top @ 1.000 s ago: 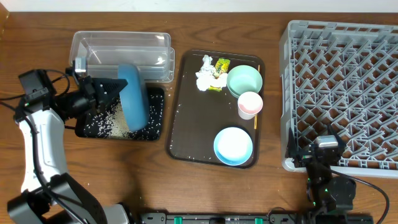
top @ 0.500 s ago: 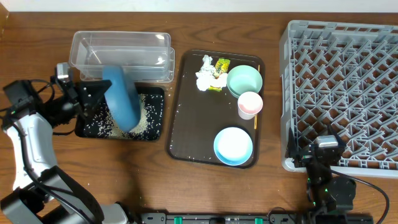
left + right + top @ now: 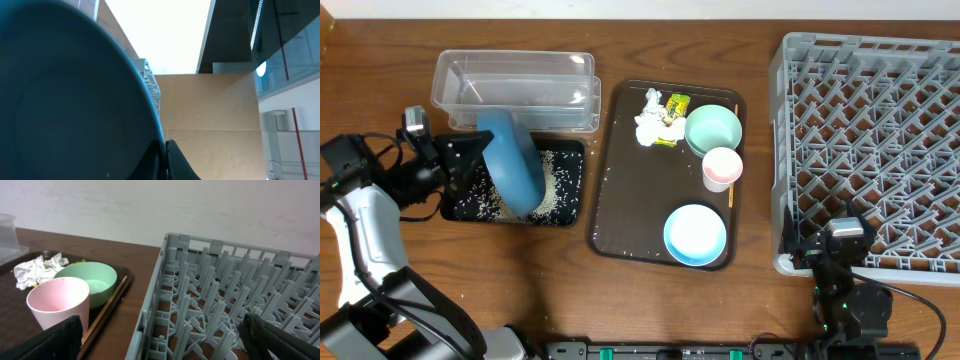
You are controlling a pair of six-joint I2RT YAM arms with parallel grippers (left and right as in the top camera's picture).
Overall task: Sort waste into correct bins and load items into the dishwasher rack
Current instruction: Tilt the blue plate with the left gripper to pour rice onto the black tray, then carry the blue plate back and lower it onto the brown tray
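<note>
The left gripper (image 3: 475, 160) has its jaws closed on the rim of the dark blue plate (image 3: 512, 172). The plate stands steeply tilted on its edge, and in the left wrist view its dark surface fills most of the picture. Directly under the jaws and the plate is the black tray (image 3: 582, 180), which holds white rice grains (image 3: 555, 190) scattered over its floor, thickest beside the plate's lower edge. Just behind these jaws, touching the black tray's far side, is the clear tub (image 3: 515, 58).

Beyond the plate, away from the left jaws, lies the brown serving tray (image 3: 620, 200). It holds the crumpled tissue (image 3: 648, 125), the yellow-green wrapper (image 3: 675, 105), the mint green bowl (image 3: 713, 130), the pink cup (image 3: 722, 168), the light blue bowl (image 3: 695, 233) and the thin wooden stick (image 3: 732, 190) along its edge.

The right gripper (image 3: 841, 240) has its jaws wide apart, near the front corner of the grey rack (image 3: 870, 140). The cup and green bowl are ahead of them, to their left.
</note>
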